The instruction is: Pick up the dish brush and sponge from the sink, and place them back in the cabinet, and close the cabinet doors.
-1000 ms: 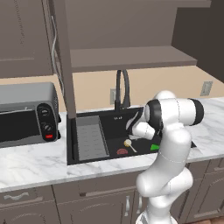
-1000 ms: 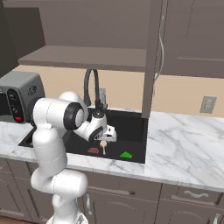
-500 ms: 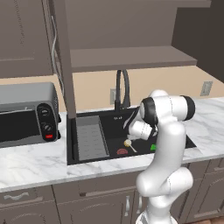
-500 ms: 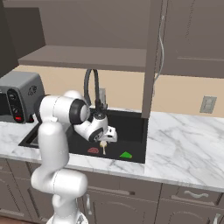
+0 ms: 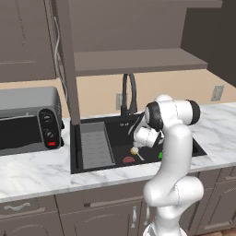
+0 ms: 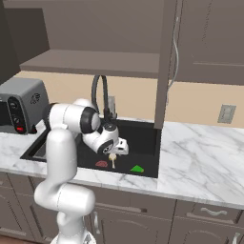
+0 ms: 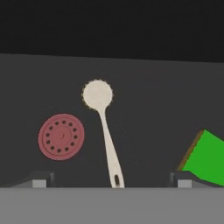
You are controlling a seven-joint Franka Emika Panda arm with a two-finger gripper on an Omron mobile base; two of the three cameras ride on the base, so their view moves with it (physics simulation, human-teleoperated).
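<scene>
The dish brush (image 7: 109, 146) lies flat on the floor of the black sink (image 7: 148, 105), its round cream head pointing away from me. My gripper (image 7: 111, 179) hangs open just above it, one fingertip on each side of the handle's near end, not touching it. To the right lies the green sponge (image 7: 206, 158), cut off by the picture's edge. From the base I see the gripper (image 5: 138, 144) low in the sink (image 5: 115, 133) over the brush (image 5: 135, 152). The cabinet (image 5: 133, 60) above has its doors (image 5: 68, 69) open.
A red drain disc (image 7: 61, 136) sits left of the brush. The black arched faucet (image 5: 129, 92) rises behind my hand, and a grey ribbed tray (image 5: 96, 147) fills the sink's left part. A toaster oven (image 5: 27, 117) stands on the counter to the left.
The arm's elbow has swung a little to the left while the hand stayed low over the brush. The jaws have stayed open.
</scene>
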